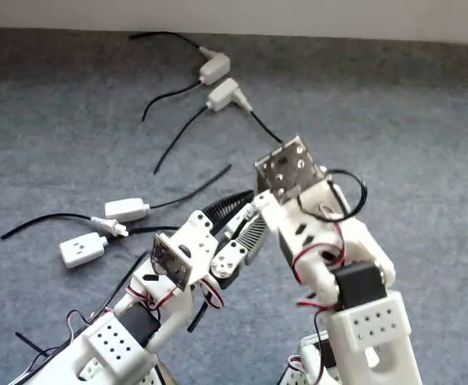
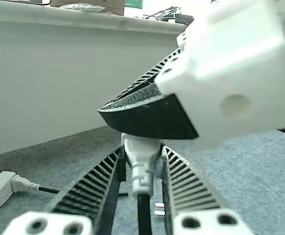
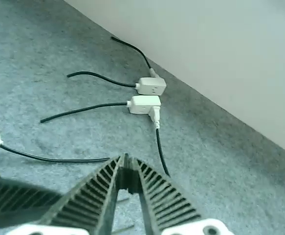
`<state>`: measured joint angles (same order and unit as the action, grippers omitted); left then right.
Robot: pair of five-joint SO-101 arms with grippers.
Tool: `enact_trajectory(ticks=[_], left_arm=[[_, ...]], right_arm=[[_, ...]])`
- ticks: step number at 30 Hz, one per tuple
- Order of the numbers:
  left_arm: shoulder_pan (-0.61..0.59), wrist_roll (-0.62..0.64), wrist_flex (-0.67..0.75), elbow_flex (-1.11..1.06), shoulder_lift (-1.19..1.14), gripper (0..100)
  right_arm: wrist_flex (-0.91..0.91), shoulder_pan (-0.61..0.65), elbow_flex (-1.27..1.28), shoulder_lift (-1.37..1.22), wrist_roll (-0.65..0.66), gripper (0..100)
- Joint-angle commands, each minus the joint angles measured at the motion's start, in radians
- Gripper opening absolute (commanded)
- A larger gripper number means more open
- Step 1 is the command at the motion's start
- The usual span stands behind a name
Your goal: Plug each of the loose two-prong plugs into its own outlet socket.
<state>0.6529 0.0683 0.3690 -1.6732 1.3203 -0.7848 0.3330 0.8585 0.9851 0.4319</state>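
far plug (image 3: 154, 115) looks seated — left gripper (image 2: 142, 152) clamps a white plug (image 2: 140, 171) (right gripper (image 3: 127, 171) pinched narrow, contents unclear) — spare socket (image 3: 152, 86) waits.

At the back of the grey carpet (image 1: 410, 112), one white socket block on a black cord (image 1: 214, 68) lies just behind a second white socket block (image 1: 221, 96), which has a small white plug (image 1: 242, 101) touching its right end. On the left, a third socket block (image 1: 127, 209) lies behind a loose white plug (image 1: 109, 227) and a fourth socket block (image 1: 82, 249). In the middle, a white two-prong plug (image 2: 141, 171) sits between the fingers of the left gripper (image 2: 142, 149), under the right gripper (image 3: 126, 164).
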Motion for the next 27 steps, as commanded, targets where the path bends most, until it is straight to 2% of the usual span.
enact_trajectory(ticks=[1,8,15,20,23,27], left_arm=[[0.004,0.002,0.035,0.005,0.024,1],[0.002,0.002,0.035,0.005,0.021,1],[0.002,0.002,0.035,0.004,0.015,1],[-0.022,0.003,0.017,0.008,0.015,1],[-0.061,0.009,-0.094,0.062,0.013,1],[-0.128,0.161,-0.376,0.203,0.012,1]], right_arm=[[0.058,-0.117,0.016,-0.156,0.018,0.6],[0.074,-0.15,-0.019,-0.166,0.014,0.6],[-0.067,-0.194,-0.205,-0.166,0.009,0.6],[-0.159,-0.272,-0.332,-0.166,-0.094,0.6],[-0.199,-0.337,-0.361,-0.166,-0.106,0.6],[-0.232,-0.4,-0.361,-0.168,-0.106,0.6]])
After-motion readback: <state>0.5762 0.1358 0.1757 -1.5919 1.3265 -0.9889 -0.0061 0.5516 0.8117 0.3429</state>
